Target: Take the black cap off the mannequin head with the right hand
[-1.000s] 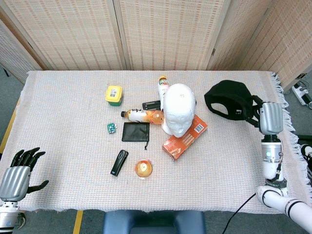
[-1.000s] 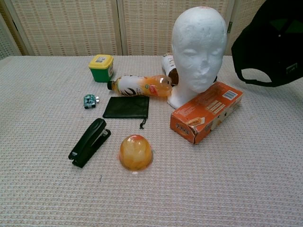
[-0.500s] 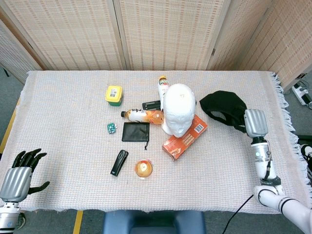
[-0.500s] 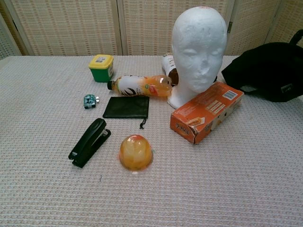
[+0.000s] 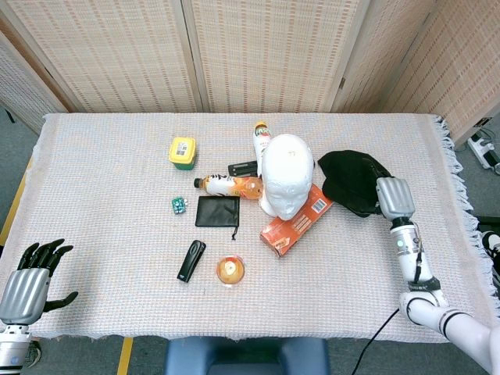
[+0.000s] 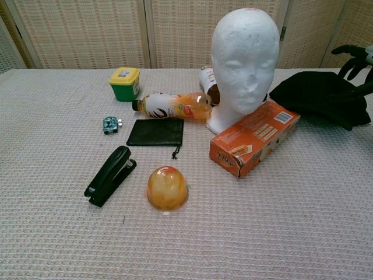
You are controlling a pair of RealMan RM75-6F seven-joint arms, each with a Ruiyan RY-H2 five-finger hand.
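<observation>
cap: black cap now down on the table, right of the bare mannequin head; was up in the air a second ago
right hand: at cap's edge, fingers look spread in chest view, letting go
left hand: idle, fingers apart
task: basically done

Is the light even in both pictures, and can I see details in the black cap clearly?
Head view: soft, even light, only faint shadows; the black cap is a dark shape with hardly any detail beside the right hand. Chest view: also sharp and even; the cap's folds barely show, and the frame edge cuts off the hand.
</observation>
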